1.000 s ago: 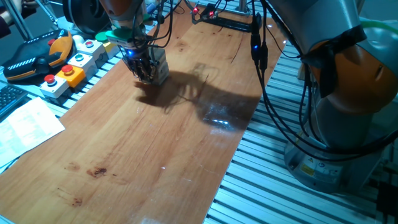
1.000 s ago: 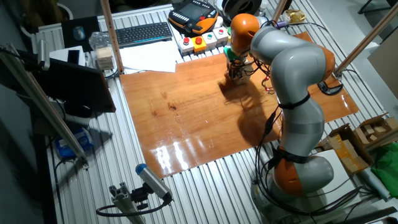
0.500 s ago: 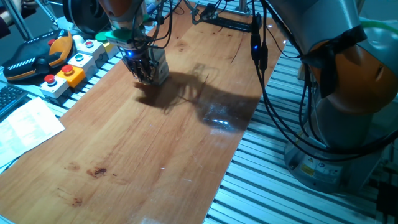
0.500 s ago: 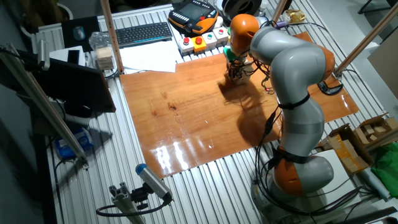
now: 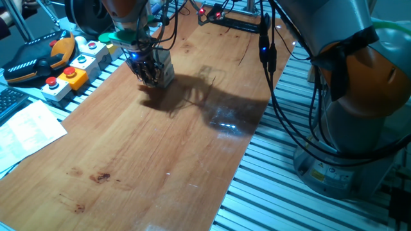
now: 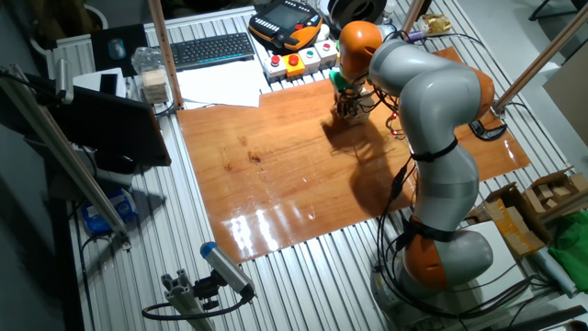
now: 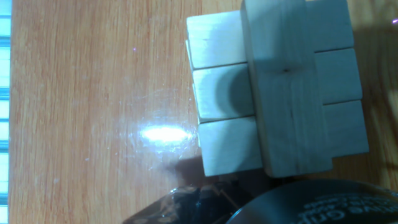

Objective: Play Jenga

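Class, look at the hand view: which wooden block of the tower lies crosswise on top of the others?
The long top block. It lies alone across the three side-by-side blocks beneath it.

1. You cannot judge whether the tool [image 5: 151,76] is open or closed: in both fixed views its fingertips merge with the Jenga [image 5: 163,69] tower.
2. In the hand view, the picture's lower edge cuts off the dark tool body, and its fingers go unseen.
3. The tower's next layer sticks out on both sides of the single top block [image 7: 287,87].
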`<control>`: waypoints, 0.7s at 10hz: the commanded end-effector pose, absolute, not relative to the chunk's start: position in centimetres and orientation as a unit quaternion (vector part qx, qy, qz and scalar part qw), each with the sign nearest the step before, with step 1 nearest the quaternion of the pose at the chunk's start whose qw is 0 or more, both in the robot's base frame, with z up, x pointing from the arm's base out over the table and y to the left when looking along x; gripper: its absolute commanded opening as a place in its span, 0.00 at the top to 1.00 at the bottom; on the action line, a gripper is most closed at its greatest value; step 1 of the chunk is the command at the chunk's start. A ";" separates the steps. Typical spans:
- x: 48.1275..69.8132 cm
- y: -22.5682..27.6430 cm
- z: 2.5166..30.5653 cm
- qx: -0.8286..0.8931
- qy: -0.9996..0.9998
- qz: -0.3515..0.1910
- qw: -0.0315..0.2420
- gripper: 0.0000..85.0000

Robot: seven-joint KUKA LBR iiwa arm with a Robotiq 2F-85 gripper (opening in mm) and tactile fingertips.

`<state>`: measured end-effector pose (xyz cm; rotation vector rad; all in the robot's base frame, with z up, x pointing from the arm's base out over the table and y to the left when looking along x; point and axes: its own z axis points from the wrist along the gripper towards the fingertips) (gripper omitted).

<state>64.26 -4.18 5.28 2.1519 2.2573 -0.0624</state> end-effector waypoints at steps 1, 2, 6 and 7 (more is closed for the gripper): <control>64.2 -4.2 5.3 0.689 0.724 -0.020 0.012 0.99; 64.2 -4.2 5.3 0.689 0.724 -0.020 0.012 0.99; 64.2 -4.2 5.4 0.689 0.725 -0.020 0.009 0.99; 64.2 -4.2 5.4 0.689 0.725 -0.020 0.008 0.99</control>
